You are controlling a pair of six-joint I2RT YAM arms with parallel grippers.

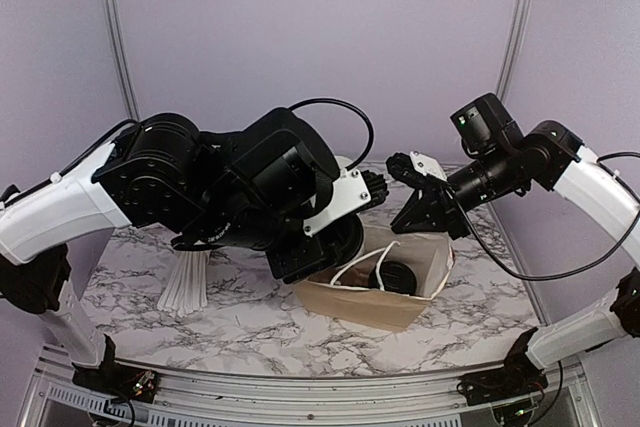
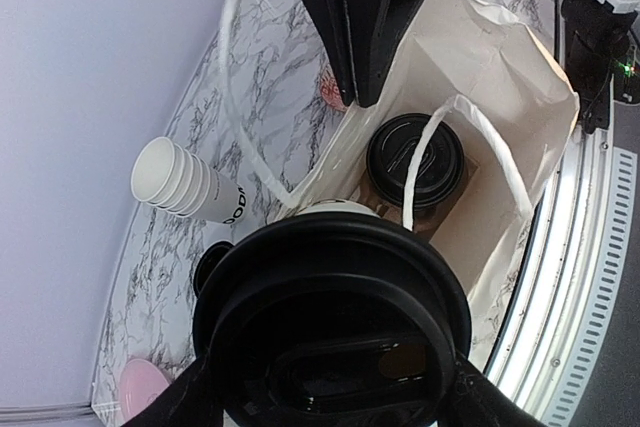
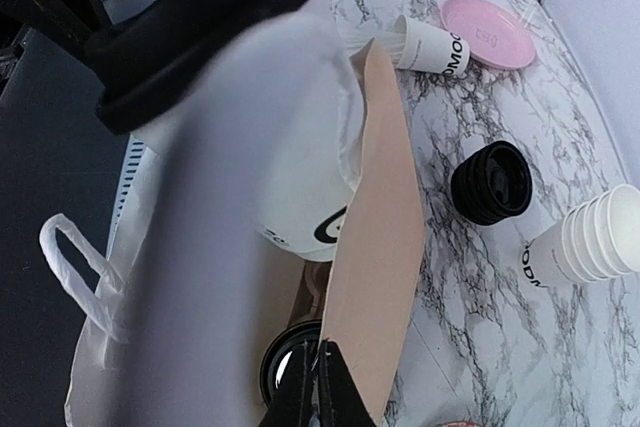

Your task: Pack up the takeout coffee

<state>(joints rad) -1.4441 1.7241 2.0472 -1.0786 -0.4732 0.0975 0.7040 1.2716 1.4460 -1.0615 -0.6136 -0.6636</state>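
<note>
Your left jaws are clamped round a coffee cup — black lid facing the wrist camera, the cup tilted over the open mouth of the brown bag. The bag stands right of the bench's middle, toward the near edge. Your right jaws are closed, pinching the bag's far rim. A second coffee cup sits upright on the bag's floor. A stack of black lids sits on the bench outside the bag, near the stack of lidless cups by the far edge — pink plate in the far left corner.
</note>
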